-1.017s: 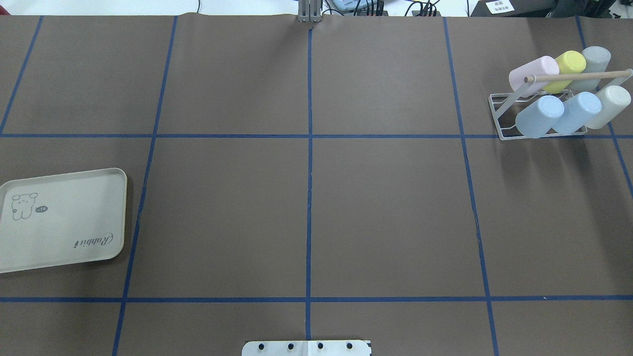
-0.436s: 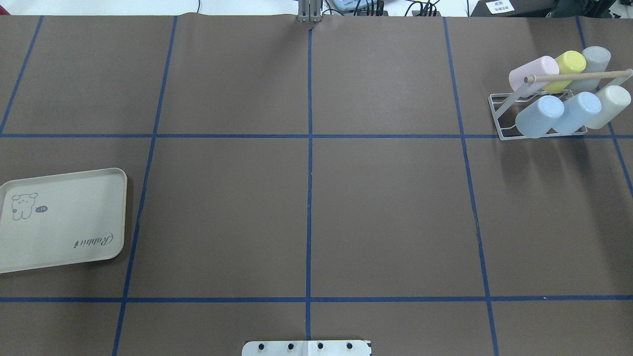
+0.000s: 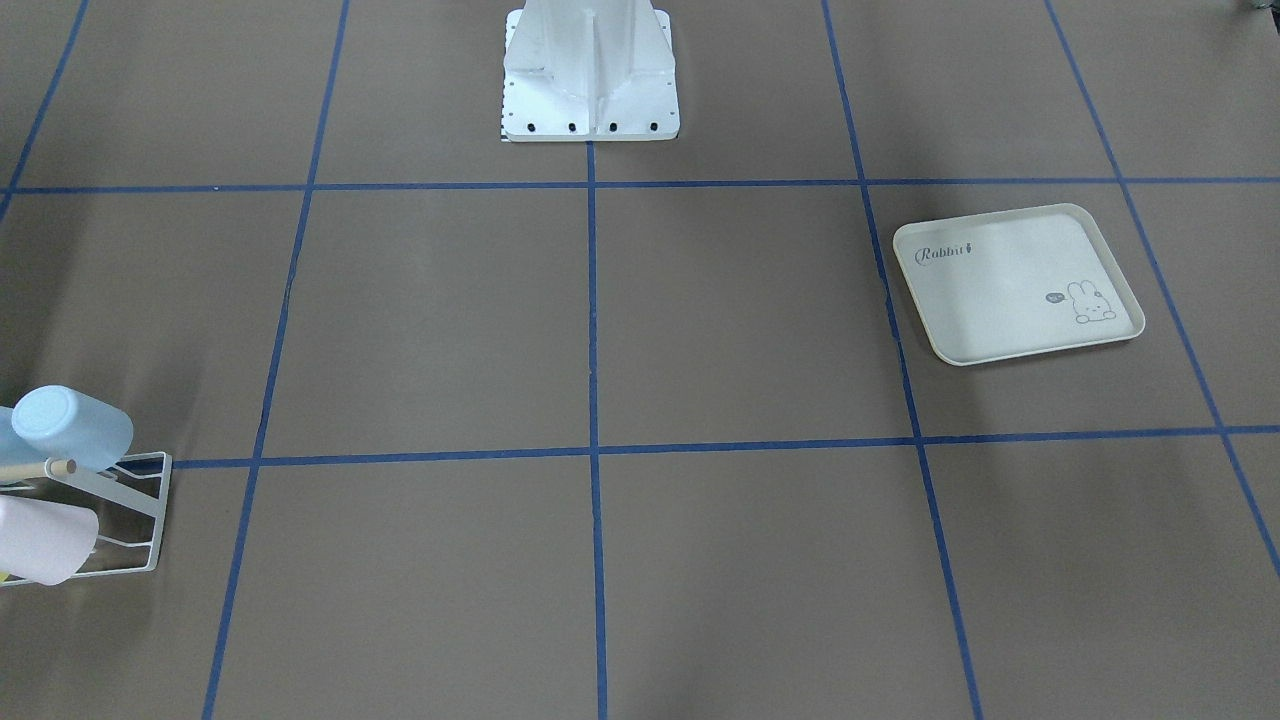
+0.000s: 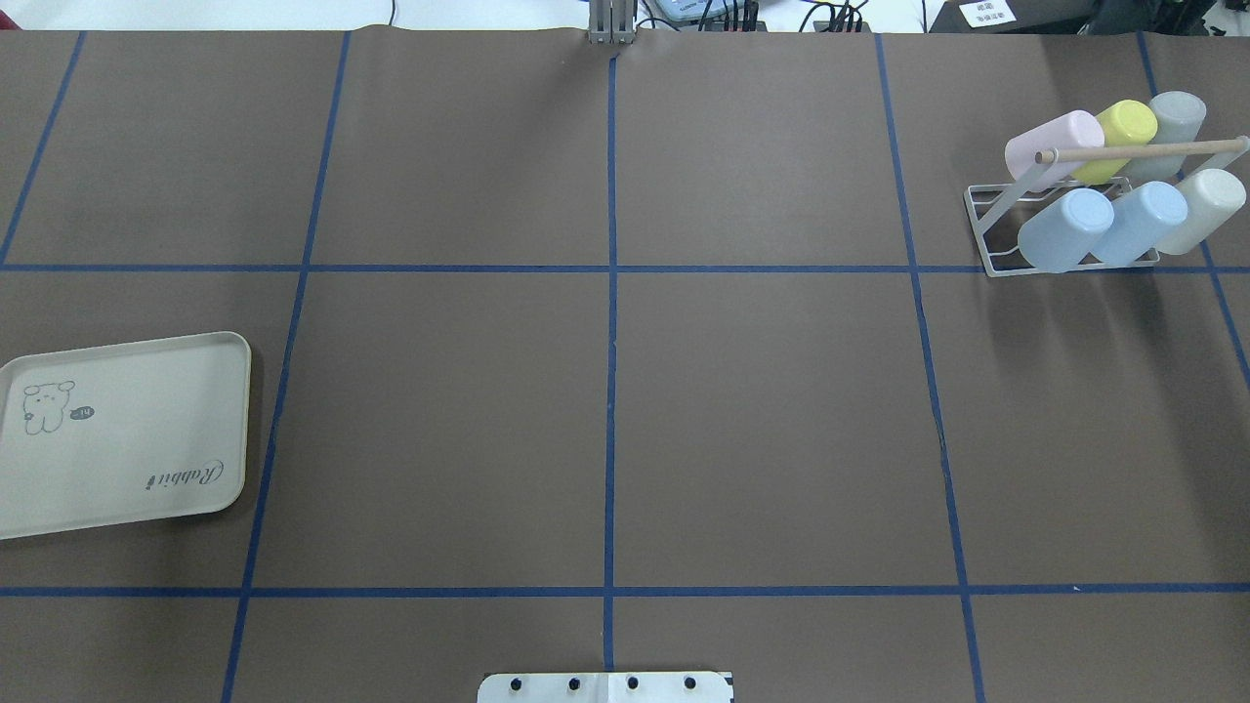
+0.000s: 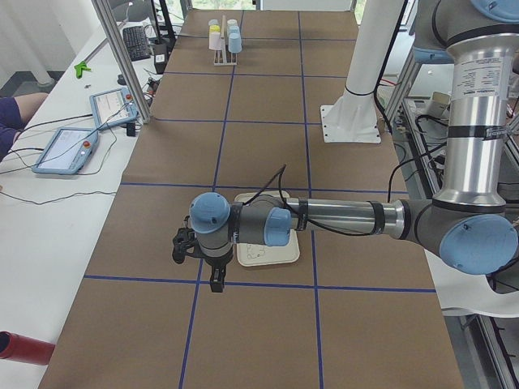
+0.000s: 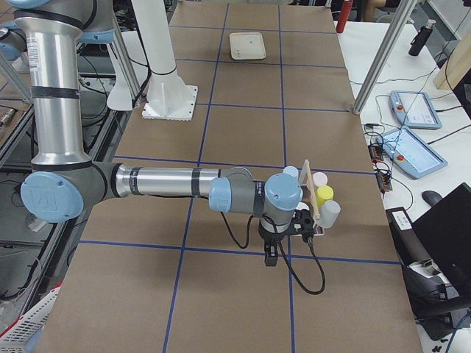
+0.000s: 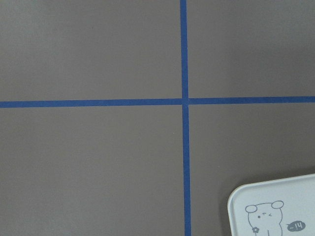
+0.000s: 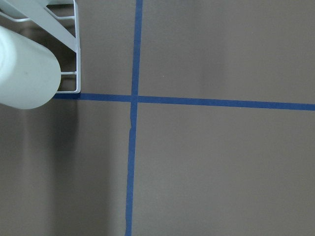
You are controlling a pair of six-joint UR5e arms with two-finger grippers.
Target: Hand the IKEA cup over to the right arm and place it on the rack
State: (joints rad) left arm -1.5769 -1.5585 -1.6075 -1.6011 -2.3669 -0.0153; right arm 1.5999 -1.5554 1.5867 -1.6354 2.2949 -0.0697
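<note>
Item 1: small white wire-frame rack with angled prongs and a pale wooden dowel, standing by the far right corner of the brown paper-covered table. Item 2: six plastic cups, all tilted on the rack's prongs. The farther row holds a pink cup, yellow cup and grey cup; the nearer row holds a pale blue cup, second pale blue cup and cream-white cup. I cannot tell which one the task means, but as every cup I see is racked, I judge the placing done. Item 3: cream rabbit-print tray, at the table's left edge. Item 4: silver-grey jointed right arm, whose black two-finger right gripper hangs raised near the rack, apart from it. Item 5: matching left arm, with its left gripper raised near the tray's corner. Hazards, as I judge them: the cups look held by gravity alone, so a low or sideways retreat of the right arm, or its slack black cable catching the dowel, could tip the rack or shake cups off. A drop by the left gripper could strike the tray's rim. Jaws: neither wrist camera shows its own fingers and only the end-of-table views show the grippers, so I cannot tell whether either pair is apart or together. I see no cup at either gripper, and neither touches anything.
</note>
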